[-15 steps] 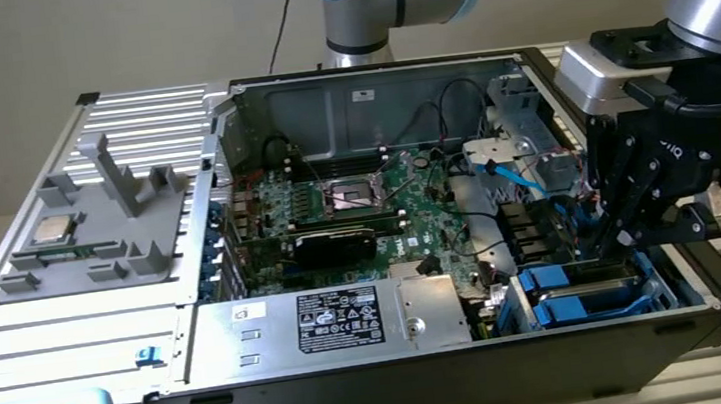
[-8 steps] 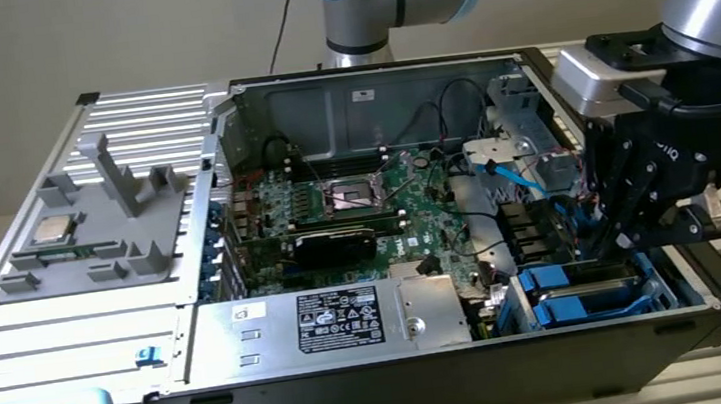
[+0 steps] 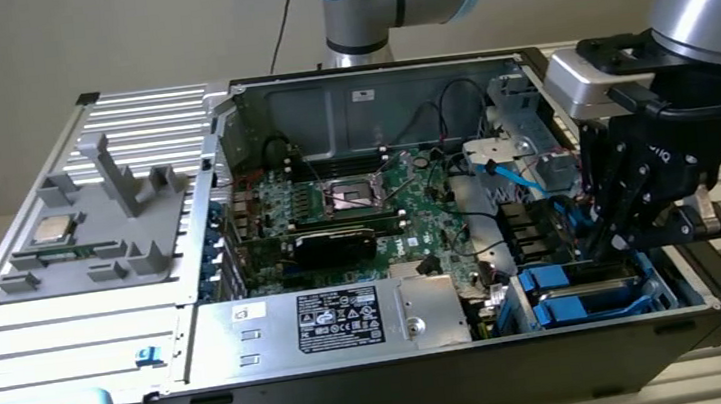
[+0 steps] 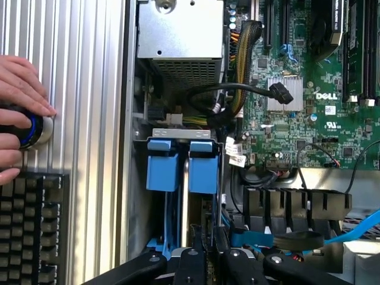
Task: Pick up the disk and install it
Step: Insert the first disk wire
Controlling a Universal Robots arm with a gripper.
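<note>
Computer case (image 3: 486,370): it lies open on the ribbed metal table (image 3: 80,332).
Disk (image 3: 585,289): it sits down in the drive bay, in the near corner of the case on the exterior view's right.
Disk, which way: in the wrist view the disk (image 4: 203,166) has its blue tabs at the end nearest the silver power box (image 4: 181,29). Its long side runs from those tabs straight back to the gripper.
Flat or on edge: I cannot tell.
Gripper (image 3: 606,242): it reaches down into the bay, right at the disk's far end.
Gripper fingers: in the wrist view the gripper (image 4: 208,252) has its fingers close together with a thin gap. I cannot tell if they pinch the disk.
Green board (image 4: 309,89): just beside the bay.
Person's hand (image 4: 18,113): on a round knob (image 4: 32,132), next to a keyboard (image 4: 29,225).
Grey tray (image 3: 96,240): on the table, with a small square chip (image 3: 53,230) on it.
</note>
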